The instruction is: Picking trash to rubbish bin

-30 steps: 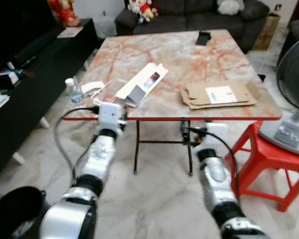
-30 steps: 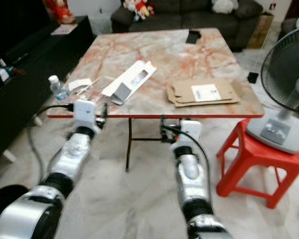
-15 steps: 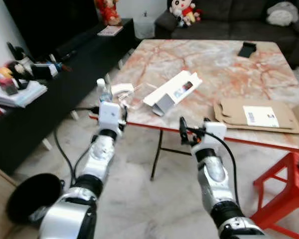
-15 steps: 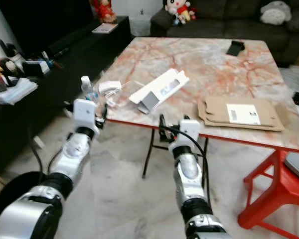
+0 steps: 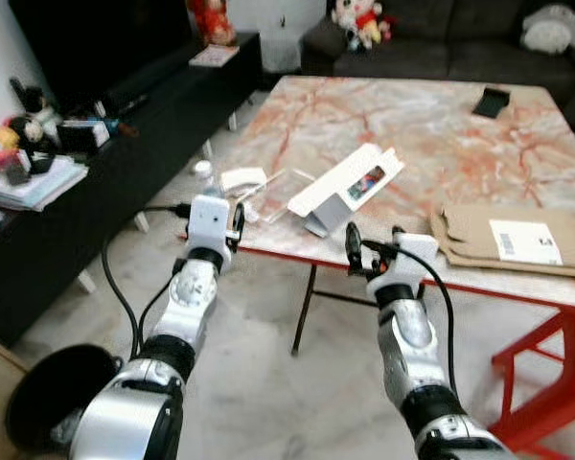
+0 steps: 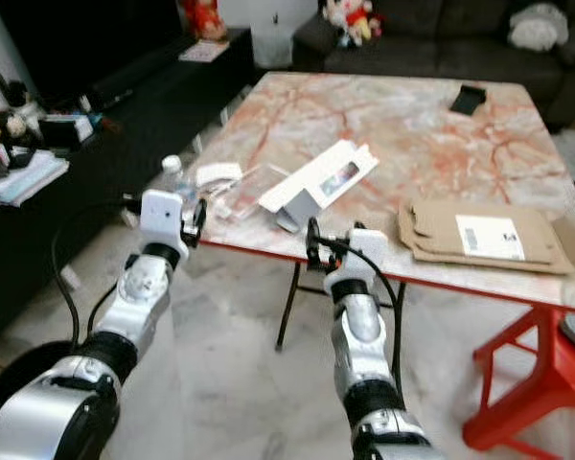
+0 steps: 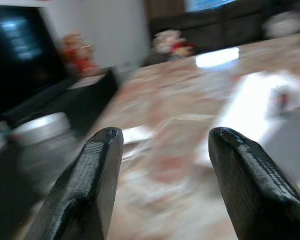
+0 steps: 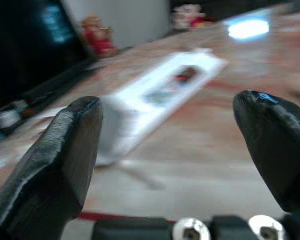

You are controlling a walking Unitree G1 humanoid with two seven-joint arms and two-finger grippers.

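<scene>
On the near left part of the marble table lie a white open box, a clear plastic wrapper and a crumpled white paper. A small plastic bottle stands at that corner. My left gripper is open just before the table's edge, close to the bottle. My right gripper is open too, at the edge below the white box. Both hold nothing.
Flattened cardboard lies on the table's right side and a black phone at the far side. A round black bin stands on the floor at lower left. A dark TV bench runs along the left; a red stool is at right.
The whole view has swung left and moved nearer the table's left corner. Both grippers stay open in front of the table edge.
</scene>
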